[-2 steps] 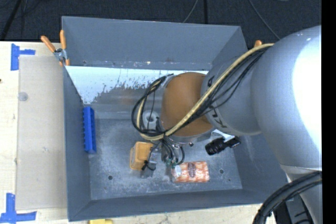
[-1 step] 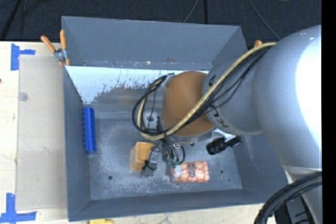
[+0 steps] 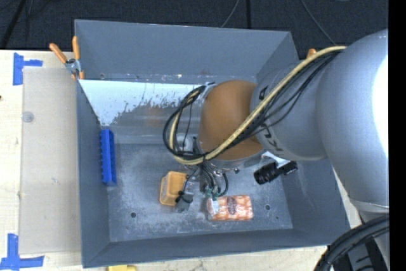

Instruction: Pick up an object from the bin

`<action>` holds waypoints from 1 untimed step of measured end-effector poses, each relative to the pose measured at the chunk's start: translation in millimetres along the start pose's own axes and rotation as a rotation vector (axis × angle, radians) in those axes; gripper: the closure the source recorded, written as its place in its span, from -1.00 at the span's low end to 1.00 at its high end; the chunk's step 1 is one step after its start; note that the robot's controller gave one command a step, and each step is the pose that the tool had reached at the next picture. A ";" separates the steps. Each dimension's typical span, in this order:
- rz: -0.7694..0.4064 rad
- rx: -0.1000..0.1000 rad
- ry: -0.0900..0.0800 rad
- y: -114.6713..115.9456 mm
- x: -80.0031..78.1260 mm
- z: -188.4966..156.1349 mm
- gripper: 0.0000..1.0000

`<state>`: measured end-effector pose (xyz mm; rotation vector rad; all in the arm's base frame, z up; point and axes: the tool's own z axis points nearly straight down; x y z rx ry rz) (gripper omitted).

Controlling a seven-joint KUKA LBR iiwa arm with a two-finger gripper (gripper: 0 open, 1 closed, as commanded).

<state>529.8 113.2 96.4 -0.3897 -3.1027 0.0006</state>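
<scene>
My gripper (image 3: 202,188) hangs low over the front middle of the bin floor, largely hidden under the arm's orange cover and cables. Just left of it lies a small yellow-orange block (image 3: 169,188), touching or nearly touching the gripper's dark lower parts. Right in front of the gripper lies a flat packet (image 3: 231,207) with an orange and red pattern and a pale left end. Whether either thing is gripped is hidden.
A long blue toothed bar (image 3: 108,157) lies lengthwise along the bin's left wall, well apart from the gripper. The arm and its cables cover the bin's right half.
</scene>
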 end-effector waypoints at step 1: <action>0.001 0.000 -0.002 -0.3 -0.6 -22.3 1.00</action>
